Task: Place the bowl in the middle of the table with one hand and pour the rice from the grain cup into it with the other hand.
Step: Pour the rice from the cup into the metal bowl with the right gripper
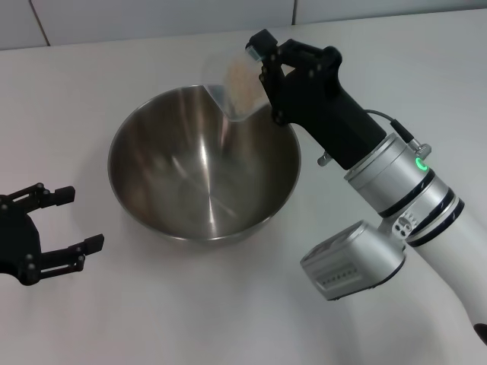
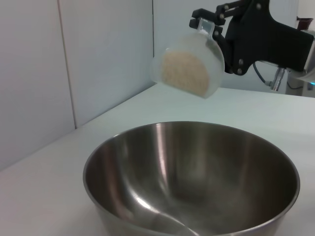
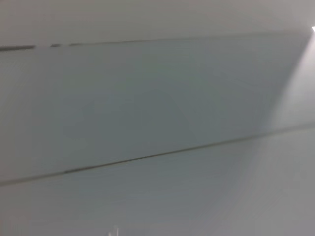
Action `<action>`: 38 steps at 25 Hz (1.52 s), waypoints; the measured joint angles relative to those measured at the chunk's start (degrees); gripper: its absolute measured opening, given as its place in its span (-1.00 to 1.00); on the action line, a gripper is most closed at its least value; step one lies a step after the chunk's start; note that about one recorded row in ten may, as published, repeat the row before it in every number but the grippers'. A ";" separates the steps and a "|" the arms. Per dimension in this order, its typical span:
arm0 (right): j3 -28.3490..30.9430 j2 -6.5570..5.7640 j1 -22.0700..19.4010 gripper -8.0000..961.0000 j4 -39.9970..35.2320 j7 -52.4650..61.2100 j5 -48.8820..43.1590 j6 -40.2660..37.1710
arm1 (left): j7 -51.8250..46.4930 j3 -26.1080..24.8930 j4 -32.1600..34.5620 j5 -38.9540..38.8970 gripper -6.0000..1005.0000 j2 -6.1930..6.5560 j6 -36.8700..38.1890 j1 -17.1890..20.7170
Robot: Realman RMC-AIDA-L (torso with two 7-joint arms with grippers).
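Note:
The large steel bowl [image 1: 204,173] stands on the white table [image 1: 91,84], its inside bare. It also shows in the left wrist view [image 2: 192,177]. My right gripper [image 1: 266,65] is shut on the clear grain cup [image 1: 237,84] and holds it tilted over the bowl's far rim, lip toward the bowl. The rice [image 1: 237,72] is heaped inside the cup, also seen in the left wrist view [image 2: 184,73]. My left gripper [image 1: 68,220] is open and empty, to the left of the bowl, apart from it.
A white tiled wall [image 2: 74,54] rises behind the table's far edge. The right arm [image 1: 403,205] reaches across the table's right side. The right wrist view shows only pale wall panels [image 3: 147,98].

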 joint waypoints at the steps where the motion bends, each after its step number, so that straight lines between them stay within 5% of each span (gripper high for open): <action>1: -0.29 0.01 -0.06 -0.94 0.04 -2.94 -0.18 0.00 | -0.01 0.00 0.05 0.00 0.65 0.00 0.00 -0.02; 13: -1.78 0.14 -1.32 -0.95 1.64 -39.09 -5.82 0.16 | -0.81 0.00 0.61 0.37 0.65 0.08 -0.01 -0.12; 22: -2.42 0.14 -1.10 -0.95 2.94 -54.71 -9.38 4.28 | -0.82 0.00 0.62 0.38 0.65 0.00 -0.02 -0.38; 31: -0.98 0.14 -0.98 -0.94 3.42 -56.44 -11.98 4.56 | -1.44 0.00 0.56 0.37 0.65 0.00 0.12 -0.46; 38: -2.45 0.14 -4.66 -0.95 12.73 -28.77 4.38 4.84 | -1.48 0.00 0.57 0.28 0.65 0.01 0.21 -0.53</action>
